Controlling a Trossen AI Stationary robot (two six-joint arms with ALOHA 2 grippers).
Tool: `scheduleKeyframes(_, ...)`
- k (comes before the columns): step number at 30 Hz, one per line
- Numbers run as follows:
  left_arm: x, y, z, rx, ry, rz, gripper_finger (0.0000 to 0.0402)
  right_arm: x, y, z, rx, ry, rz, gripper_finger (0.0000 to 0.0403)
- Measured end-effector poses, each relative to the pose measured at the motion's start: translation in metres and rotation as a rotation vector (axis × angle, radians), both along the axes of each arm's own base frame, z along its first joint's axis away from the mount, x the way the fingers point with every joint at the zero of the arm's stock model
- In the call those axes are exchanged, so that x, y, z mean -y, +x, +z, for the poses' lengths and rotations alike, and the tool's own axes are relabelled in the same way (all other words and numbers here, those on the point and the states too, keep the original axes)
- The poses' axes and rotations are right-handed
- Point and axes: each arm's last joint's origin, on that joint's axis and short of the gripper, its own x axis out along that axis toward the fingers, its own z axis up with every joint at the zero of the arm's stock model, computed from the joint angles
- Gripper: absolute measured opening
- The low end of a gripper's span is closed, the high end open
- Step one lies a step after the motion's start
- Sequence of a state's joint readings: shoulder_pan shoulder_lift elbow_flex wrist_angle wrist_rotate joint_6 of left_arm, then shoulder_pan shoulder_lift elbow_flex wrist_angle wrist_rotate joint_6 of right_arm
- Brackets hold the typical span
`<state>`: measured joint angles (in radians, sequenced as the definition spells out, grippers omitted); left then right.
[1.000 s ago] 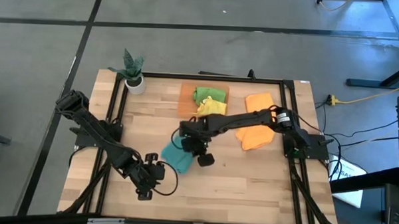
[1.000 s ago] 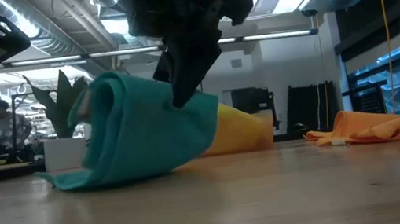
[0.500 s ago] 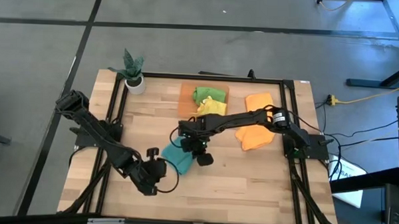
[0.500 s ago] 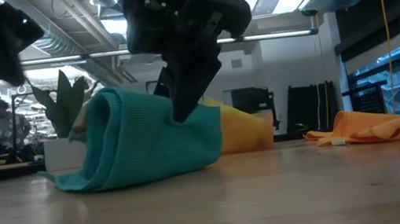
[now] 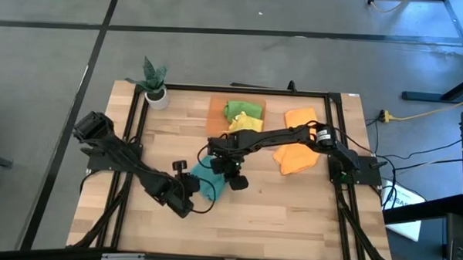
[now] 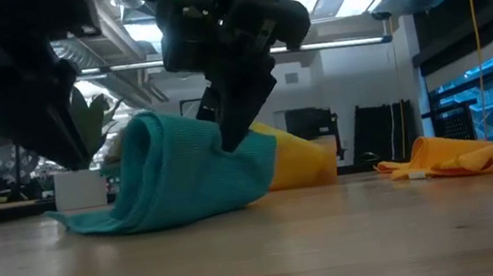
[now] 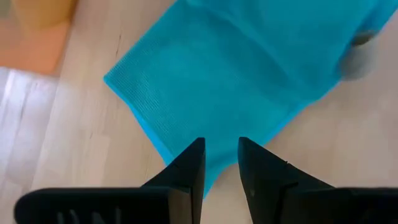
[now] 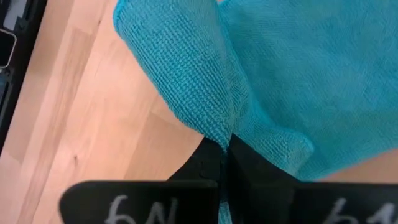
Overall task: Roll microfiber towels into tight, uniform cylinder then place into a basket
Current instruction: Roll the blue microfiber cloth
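A small white pot with a green plant (image 5: 155, 87) stands at the 11 o'clock corner of the wooden tabletop (image 5: 282, 217), well apart from the work. At 12 o'clock the translucent orange basket (image 5: 215, 114) holds a green towel (image 5: 240, 109) and a yellow towel (image 5: 247, 123). An orange towel lies loose toward 2 o'clock, beside the right arm's reach; a white tag shows on it (too small to read). White markings on the right gripper's body appear in its wrist view, but they cannot be read with certainty.

The teal towel (image 5: 207, 181) lies partly folded near the tabletop's centre, bulged up on one side in the low view. The right gripper (image 8: 227, 144) has its fingers pinched together on a raised fold of the teal towel, the cloth draping to both sides of them. The left gripper (image 7: 221, 163) sits at the towel's 7 o'clock edge, fingers narrowly parted with a small gap between them, tips just over the cloth's border; whether they touch it cannot be told.
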<state>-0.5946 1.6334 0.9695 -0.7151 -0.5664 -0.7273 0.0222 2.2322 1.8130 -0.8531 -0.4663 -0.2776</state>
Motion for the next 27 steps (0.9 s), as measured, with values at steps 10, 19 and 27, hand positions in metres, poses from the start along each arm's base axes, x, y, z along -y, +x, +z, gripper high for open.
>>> scheduleKeyframes(10,-0.009,0.012,-0.028,-0.092,0.063,0.022,0.0086,0.000,0.001,0.000,0.020,-0.005,0.016,0.0006)
scheduleKeyframes(19,-0.002,0.009,-0.031,-0.096,0.066,0.004,0.0086,0.019,0.012,-0.001,0.134,-0.016,-0.006,0.0006)
scheduleKeyframes(27,0.004,0.010,-0.031,-0.081,0.052,-0.044,0.0086,0.032,0.016,-0.009,0.136,-0.014,-0.034,0.0007)
